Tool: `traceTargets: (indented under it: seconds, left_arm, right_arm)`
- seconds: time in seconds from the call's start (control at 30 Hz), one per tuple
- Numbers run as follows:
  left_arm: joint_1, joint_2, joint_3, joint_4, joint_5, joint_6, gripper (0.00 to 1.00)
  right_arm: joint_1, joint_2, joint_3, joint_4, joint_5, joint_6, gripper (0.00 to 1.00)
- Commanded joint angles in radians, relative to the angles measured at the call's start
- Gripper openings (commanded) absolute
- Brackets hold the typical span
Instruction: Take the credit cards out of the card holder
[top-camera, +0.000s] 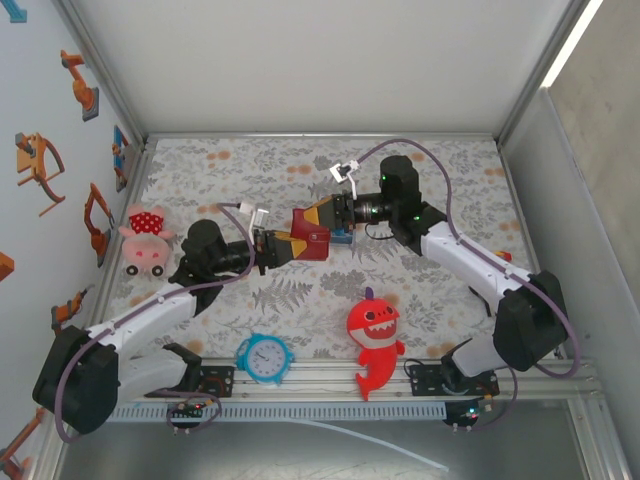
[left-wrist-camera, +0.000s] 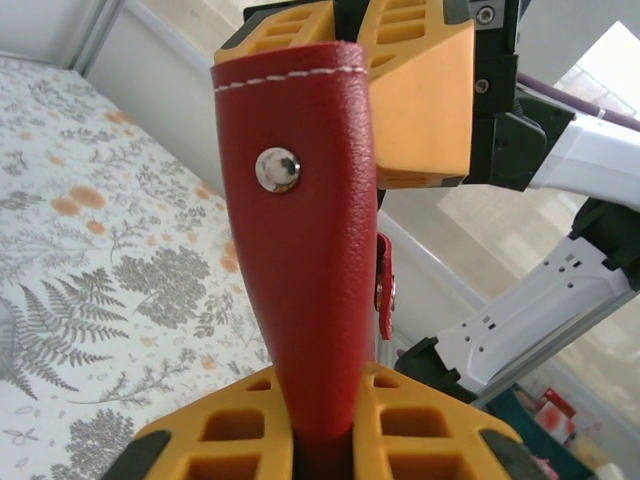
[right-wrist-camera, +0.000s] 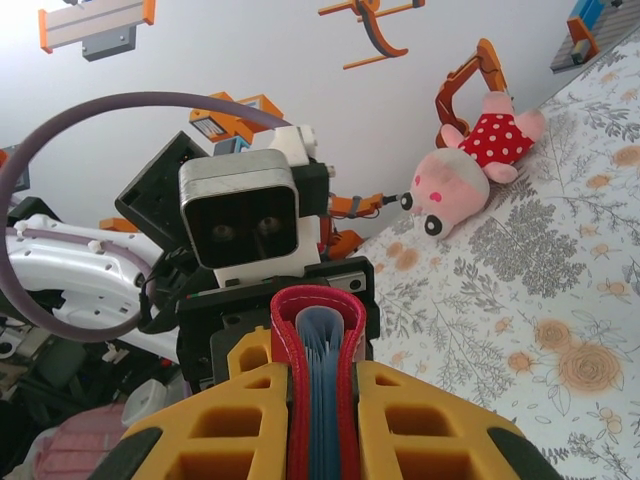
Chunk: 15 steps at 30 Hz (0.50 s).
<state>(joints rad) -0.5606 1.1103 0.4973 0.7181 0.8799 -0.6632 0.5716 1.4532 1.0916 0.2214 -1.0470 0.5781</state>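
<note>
The dark red card holder (top-camera: 311, 240) hangs above the middle of the floral table, held from both ends. My left gripper (top-camera: 289, 248) is shut on its near-left end; in the left wrist view the yellow fingers (left-wrist-camera: 230, 440) clamp the red leather (left-wrist-camera: 305, 270) below its snap button. My right gripper (top-camera: 324, 222) is shut on the opposite end. Seen from the right wrist, the right gripper (right-wrist-camera: 322, 400) squeezes the holder (right-wrist-camera: 283, 330) with its pale blue pleated inside (right-wrist-camera: 325, 370) facing the camera. The closing tab (left-wrist-camera: 385, 290) dangles loose. The credit cards are hidden.
A pink pig plush (top-camera: 146, 238) lies at the left edge of the table. A teal alarm clock (top-camera: 264, 357) and a red shark toy (top-camera: 375, 335) sit near the front rail. White walls close in the sides and back.
</note>
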Motion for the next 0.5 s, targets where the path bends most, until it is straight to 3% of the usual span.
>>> traceTargets:
  seconds: [0.0,0.17,0.2,0.33,0.47]
  left_arm:
    - [-0.017,-0.005,0.022,0.051,0.030,0.010,0.00]
    - [-0.018,-0.022,0.015,0.044,0.015,0.022,0.00]
    - [-0.018,-0.026,0.012,0.040,0.010,0.027,0.00]
    - [-0.018,-0.051,0.011,-0.025,-0.029,0.060,0.00]
    - [-0.018,-0.075,0.022,-0.128,-0.046,0.112,0.00]
  right_arm:
    - [0.017,-0.017,0.026,0.045,0.017,0.004,0.00]
    - [0.017,-0.023,0.030,-0.028,0.079,-0.038,0.00]
    - [0.017,-0.026,0.032,-0.057,0.099,-0.052,0.04]
    - [0.017,-0.042,0.042,-0.153,0.196,-0.096,0.49]
    - [0.017,-0.080,0.051,-0.238,0.294,-0.149,0.68]
